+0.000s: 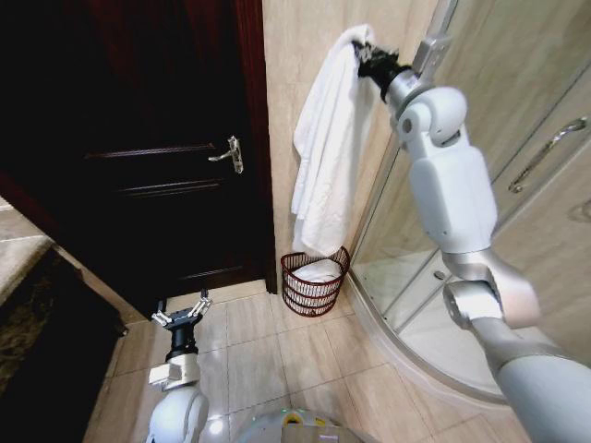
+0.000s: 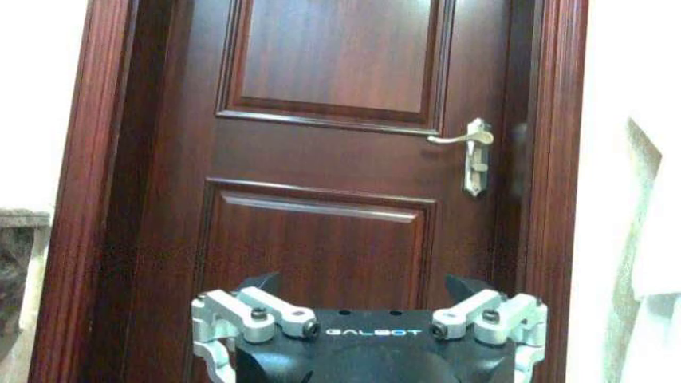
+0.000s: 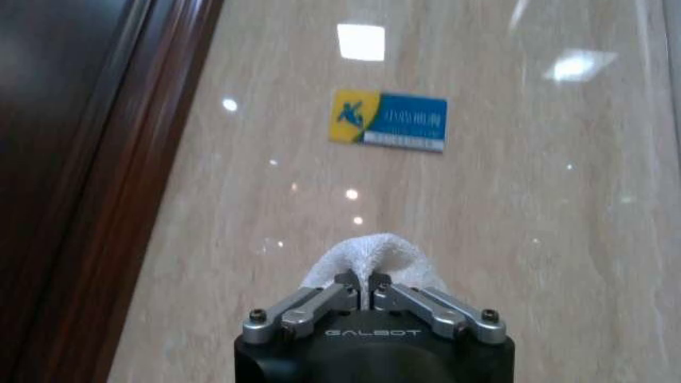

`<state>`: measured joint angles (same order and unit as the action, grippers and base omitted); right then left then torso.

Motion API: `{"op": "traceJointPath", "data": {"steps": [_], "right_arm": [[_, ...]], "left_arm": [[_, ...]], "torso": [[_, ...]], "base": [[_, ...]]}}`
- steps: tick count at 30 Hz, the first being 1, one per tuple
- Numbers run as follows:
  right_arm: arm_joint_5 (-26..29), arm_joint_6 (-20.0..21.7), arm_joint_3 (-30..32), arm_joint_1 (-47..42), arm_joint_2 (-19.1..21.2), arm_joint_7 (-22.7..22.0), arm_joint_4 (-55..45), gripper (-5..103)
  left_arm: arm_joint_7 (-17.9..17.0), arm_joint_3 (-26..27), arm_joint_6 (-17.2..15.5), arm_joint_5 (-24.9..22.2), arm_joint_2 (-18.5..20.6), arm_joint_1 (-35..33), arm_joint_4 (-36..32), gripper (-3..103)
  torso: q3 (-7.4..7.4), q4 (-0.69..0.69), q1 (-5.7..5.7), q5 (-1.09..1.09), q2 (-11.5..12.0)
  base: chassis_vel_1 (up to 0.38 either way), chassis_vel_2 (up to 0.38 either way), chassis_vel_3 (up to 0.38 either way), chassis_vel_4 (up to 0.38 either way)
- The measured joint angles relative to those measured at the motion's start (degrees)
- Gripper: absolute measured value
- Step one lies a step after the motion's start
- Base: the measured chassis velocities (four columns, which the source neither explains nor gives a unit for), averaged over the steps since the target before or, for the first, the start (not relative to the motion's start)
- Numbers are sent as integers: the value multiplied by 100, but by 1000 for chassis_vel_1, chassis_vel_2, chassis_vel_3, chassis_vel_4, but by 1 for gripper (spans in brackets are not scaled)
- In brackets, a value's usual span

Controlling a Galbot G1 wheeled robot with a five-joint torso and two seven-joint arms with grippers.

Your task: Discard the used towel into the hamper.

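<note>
A white towel [image 1: 325, 148] hangs long against the beige wall, held up high by its top edge. My right gripper [image 1: 362, 53] is shut on that top fold; in the right wrist view the towel [image 3: 375, 254] bunches out past the closed fingers [image 3: 319, 307] of the right gripper [image 3: 362, 289]. Directly beneath the towel's lower end stands the hamper [image 1: 315, 281], a reddish-brown wire basket on the floor tiles with something white inside. My left gripper [image 1: 183, 312] is low near the floor, open, facing the dark door.
A dark wooden door [image 1: 157, 157] with a silver lever handle [image 1: 229, 154] is left of the wall strip. A glass shower enclosure [image 1: 517, 185] with a curved base lies to the right. A blue and yellow sticker [image 3: 388, 120] is on the wall.
</note>
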<state>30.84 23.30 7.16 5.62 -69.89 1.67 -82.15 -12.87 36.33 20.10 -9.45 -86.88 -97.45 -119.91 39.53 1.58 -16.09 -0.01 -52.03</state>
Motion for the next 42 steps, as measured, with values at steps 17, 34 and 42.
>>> {"op": "traceJointPath", "data": {"steps": [17,34,42], "right_arm": [[-226,-194,13,-1265,238,-21,-303,3],[-724,-1043,170,-1857,-575,162,695,3],[-984,-1060,427,-2468,-336,305,628,3]], "left_arm": [[33,-40,18,32,-44,-19,35,100],[31,6,25,38,-57,-13,-102,100],[33,-29,26,38,-43,-17,-100,100]], "torso": [[0,0,0,0,0],[0,0,0,1,0],[0,2,0,2,0]], "base": [[0,0,0,0],[0,0,0,0],[0,0,0,0]]}}
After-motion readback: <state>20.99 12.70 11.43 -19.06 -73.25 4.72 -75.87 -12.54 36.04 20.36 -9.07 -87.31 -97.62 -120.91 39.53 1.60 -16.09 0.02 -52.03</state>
